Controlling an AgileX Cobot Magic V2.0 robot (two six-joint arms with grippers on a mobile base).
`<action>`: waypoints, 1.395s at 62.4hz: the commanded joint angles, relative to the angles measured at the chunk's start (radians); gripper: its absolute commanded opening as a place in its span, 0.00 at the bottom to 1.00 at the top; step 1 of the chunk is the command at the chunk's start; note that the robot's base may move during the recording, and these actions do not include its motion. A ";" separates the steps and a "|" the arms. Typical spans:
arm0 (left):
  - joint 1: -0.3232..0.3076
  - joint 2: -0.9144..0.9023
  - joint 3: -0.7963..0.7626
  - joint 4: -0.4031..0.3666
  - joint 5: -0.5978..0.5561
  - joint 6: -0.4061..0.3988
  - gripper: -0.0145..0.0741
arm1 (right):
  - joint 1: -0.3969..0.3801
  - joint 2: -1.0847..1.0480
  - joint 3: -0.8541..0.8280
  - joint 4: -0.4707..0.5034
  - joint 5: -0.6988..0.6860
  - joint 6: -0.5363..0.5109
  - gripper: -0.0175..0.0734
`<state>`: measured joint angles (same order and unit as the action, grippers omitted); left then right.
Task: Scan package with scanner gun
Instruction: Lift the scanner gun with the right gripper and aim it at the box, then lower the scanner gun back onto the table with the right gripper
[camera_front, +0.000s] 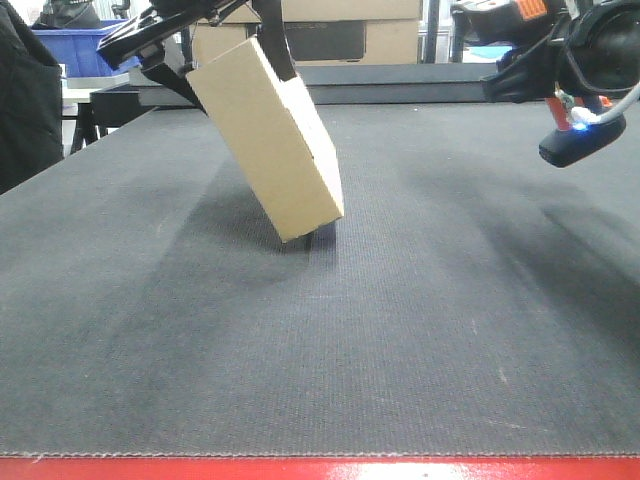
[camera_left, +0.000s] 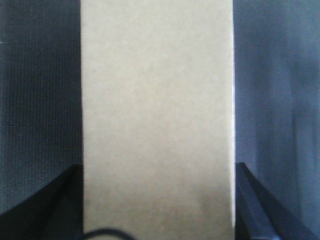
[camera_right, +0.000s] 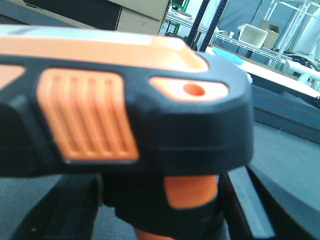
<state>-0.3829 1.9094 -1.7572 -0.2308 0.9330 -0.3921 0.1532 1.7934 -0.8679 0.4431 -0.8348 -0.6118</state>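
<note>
The package (camera_front: 270, 140), a plain tan cardboard box, hangs tilted at the upper left, its lower corner close to the grey mat (camera_front: 400, 330). My left gripper (camera_front: 218, 48) is shut on its top end. In the left wrist view the package (camera_left: 157, 115) fills the middle, with a black finger (camera_left: 252, 200) against each long side. At the upper right, my right gripper (camera_front: 560, 65) is shut on the scanner gun (camera_front: 578, 140), which shows a small blue light. The right wrist view has the black and orange scanner gun (camera_right: 125, 115) right in front of the lens, clamped low in my right gripper (camera_right: 160, 215).
A larger brown carton (camera_front: 330, 35) with a dark cut-out stands behind the table. A blue bin (camera_front: 80, 45) and a dark cloth (camera_front: 25, 95) are at the far left. The table's red front edge (camera_front: 320, 468) runs along the bottom. Shelving and a white tub (camera_right: 252, 32) are in the background.
</note>
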 joint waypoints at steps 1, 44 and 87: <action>0.000 -0.016 -0.003 -0.008 -0.017 -0.005 0.04 | -0.001 -0.018 -0.008 0.001 -0.058 -0.035 0.01; 0.000 -0.016 -0.003 -0.011 -0.010 -0.005 0.04 | -0.001 -0.011 -0.006 0.060 -0.056 0.373 0.01; 0.000 -0.016 -0.003 -0.011 -0.008 -0.005 0.04 | -0.002 0.083 -0.006 0.064 -0.119 0.537 0.01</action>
<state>-0.3829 1.9094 -1.7572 -0.2320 0.9350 -0.3940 0.1532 1.8738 -0.8679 0.5116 -0.8833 -0.0795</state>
